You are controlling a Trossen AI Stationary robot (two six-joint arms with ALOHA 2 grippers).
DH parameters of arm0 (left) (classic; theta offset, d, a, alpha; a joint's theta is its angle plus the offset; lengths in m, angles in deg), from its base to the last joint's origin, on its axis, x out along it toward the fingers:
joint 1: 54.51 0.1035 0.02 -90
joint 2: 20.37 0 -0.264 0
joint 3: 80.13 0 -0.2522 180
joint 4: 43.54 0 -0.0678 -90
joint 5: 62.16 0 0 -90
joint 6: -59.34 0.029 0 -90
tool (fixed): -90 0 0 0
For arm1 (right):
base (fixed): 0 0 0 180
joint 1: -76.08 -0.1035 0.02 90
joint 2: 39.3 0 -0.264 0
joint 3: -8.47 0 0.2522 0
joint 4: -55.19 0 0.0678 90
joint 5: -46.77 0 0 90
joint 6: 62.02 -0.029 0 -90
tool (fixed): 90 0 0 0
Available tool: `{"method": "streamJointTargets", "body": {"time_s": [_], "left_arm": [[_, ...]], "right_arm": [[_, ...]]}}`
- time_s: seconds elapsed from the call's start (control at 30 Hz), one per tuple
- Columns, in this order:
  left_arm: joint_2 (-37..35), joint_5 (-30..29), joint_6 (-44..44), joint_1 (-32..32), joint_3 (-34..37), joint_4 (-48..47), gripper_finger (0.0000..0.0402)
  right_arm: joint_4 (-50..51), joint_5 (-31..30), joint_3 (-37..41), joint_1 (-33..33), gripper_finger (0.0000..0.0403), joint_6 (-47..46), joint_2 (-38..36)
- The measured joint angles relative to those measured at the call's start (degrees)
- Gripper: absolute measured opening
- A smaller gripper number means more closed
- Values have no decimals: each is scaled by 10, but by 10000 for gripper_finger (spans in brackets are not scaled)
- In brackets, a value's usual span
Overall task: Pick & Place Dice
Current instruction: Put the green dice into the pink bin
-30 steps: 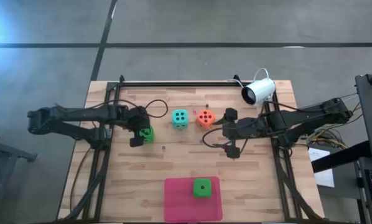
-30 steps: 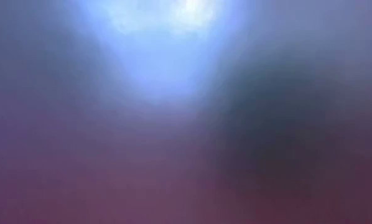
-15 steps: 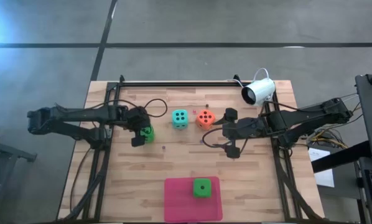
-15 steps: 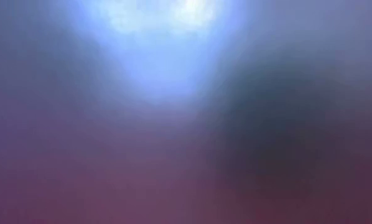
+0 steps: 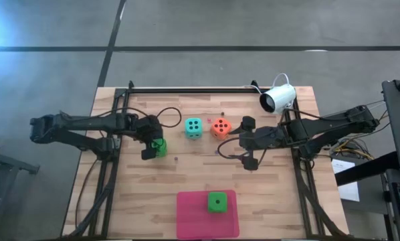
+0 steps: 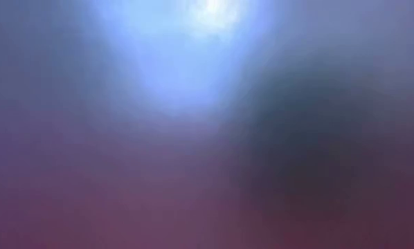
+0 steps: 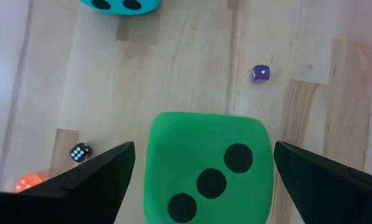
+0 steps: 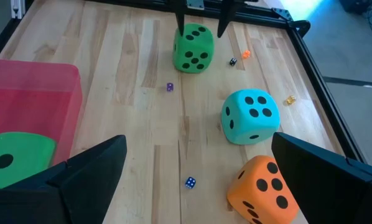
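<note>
A bright green die [image 5: 159, 146] [image 7: 208, 168] rests on the wooden table at the left, three pips facing my wrist camera. My left gripper [image 5: 152, 140] [image 7: 204, 148] is open, pointing steeply down, with one finger on each side of this die and a gap showing on either side. A teal die [image 5: 193, 127] and an orange-red die [image 5: 220, 126] sit side by side mid-table. A second green die [image 5: 217, 202] lies in the pink tray [image 5: 193, 217]. My right gripper [image 5: 248, 142] [image 8: 198, 144] hovers open, just right of the orange-red die. The low view shows only blur.
A white lamp head stands at the far right corner. Tiny loose dice dot the table: a purple one [image 7: 260, 73], a black one [image 7: 80, 152], a blue one [image 8: 190, 182]. Black frame rails [image 5: 186, 89] run along the far and side edges.
</note>
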Motion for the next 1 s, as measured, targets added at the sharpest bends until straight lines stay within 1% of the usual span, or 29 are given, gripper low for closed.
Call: {"method": "streamJointTargets", "body": {"time_s": [0.3, 0.7, 0.87, 1.0], "left_arm": [[0, -2, 1, 0, 0, -28, 384], [-2, 8, 13, 0, 28, 6, 386], [-1, 2, 15, 0, 21, 0, 390], [-1, -5, 16, 0, 2, -10, 389]], "right_arm": [[0, 0, 0, 0, 400, 0, 0], [0, 0, 0, 0, 400, 0, 0], [0, 0, 0, 0, 400, 0, 0], [0, 0, 0, 0, 400, 0, 0]]}}
